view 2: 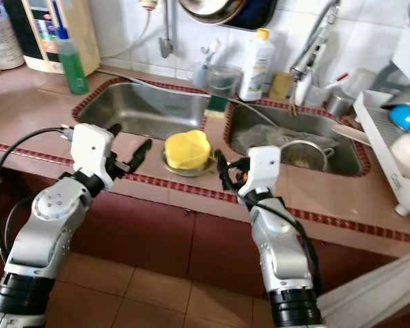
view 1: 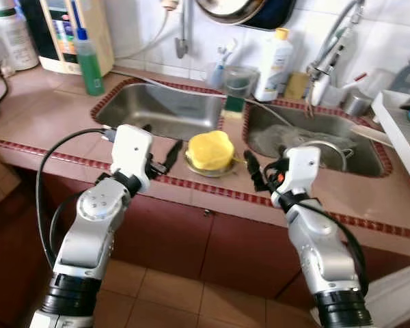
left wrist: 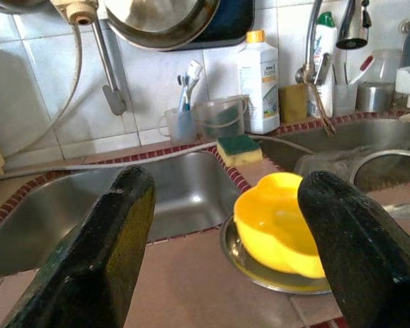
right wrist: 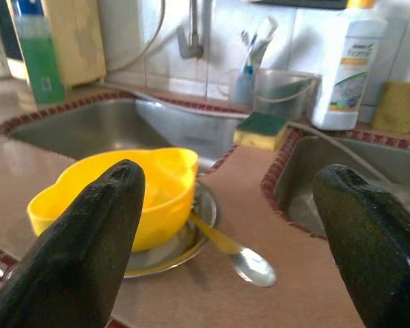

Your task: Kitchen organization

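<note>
— Where are the grippers?
— Left gripper (view 1: 165,158) and right gripper (view 1: 254,171) both hover spread wide over the counter's front edge, holding nothing.
— And the bowl?
— Between them, at twelve o'clock: a lobed yellow bowl (view 1: 210,149) on a steel plate (right wrist: 184,240), a spoon (right wrist: 234,253) beside it.
— Around it?
— Pink tiled counter (view 1: 48,116), double sink (view 1: 165,110), a sponge (left wrist: 239,149) on the divider, white wall tiles.

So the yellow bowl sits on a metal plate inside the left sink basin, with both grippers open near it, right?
Not quite: the yellow bowl on its metal plate sits on the counter strip in front of the two sinks, as the left eye view shows. Left gripper and right gripper are open.
</note>
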Controlling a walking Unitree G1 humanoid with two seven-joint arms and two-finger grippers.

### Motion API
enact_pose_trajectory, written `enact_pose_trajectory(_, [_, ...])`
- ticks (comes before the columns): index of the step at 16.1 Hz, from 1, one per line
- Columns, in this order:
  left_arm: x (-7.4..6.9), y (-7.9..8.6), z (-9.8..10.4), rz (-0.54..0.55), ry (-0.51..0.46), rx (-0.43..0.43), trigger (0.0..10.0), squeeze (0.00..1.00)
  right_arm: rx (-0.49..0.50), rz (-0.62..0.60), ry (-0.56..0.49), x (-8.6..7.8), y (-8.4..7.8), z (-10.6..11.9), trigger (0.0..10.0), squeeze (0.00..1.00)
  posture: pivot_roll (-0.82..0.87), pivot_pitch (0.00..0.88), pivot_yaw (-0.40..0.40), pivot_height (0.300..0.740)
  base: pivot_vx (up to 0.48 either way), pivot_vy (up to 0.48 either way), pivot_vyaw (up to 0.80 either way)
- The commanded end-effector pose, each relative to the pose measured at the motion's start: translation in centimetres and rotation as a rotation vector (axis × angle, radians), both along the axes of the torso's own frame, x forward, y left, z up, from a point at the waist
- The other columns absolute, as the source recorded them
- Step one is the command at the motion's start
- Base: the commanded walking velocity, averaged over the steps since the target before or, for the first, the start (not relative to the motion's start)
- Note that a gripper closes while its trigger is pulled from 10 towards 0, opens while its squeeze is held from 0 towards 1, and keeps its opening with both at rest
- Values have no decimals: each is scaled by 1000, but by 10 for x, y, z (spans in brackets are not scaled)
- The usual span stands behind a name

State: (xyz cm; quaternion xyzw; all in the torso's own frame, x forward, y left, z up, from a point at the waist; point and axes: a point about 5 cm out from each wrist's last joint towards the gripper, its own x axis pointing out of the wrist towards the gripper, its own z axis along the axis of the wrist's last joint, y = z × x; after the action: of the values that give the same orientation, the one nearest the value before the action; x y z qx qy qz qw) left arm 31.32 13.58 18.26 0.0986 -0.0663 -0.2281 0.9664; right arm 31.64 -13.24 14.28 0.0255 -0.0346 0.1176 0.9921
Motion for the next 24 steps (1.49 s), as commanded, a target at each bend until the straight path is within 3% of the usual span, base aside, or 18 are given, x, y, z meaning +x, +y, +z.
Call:
enact_pose_trajectory(1, [-4,-10,-1,-59,12,38,10000,0,-15,-25,-18,4,-3,5,10000,0,21,0,-70,740,0,0,0])
enact_pose_trajectory(4, [-9,-22,-2,-121,20,72,10000,0,-8,-47,-19,9,-6,8,10000,0,20,0,-67,740,0,0,0])
enact_pose_trajectory(9, [-21,-44,-4,-204,30,91,10000,0,60,-97,-30,40,-9,30,10000,0,23,0,-68,740,0,0,0])
enact_pose_trajectory(18, [-25,-44,-5,-168,31,103,10000,0,177,-50,184,75,0,26,10000,0,49,0,-107,740,0,0,0])
enact_pose_trajectory(24, [-27,-45,-4,-154,27,103,10000,0,137,25,281,76,9,6,10000,0,62,0,-124,740,0,0,0])
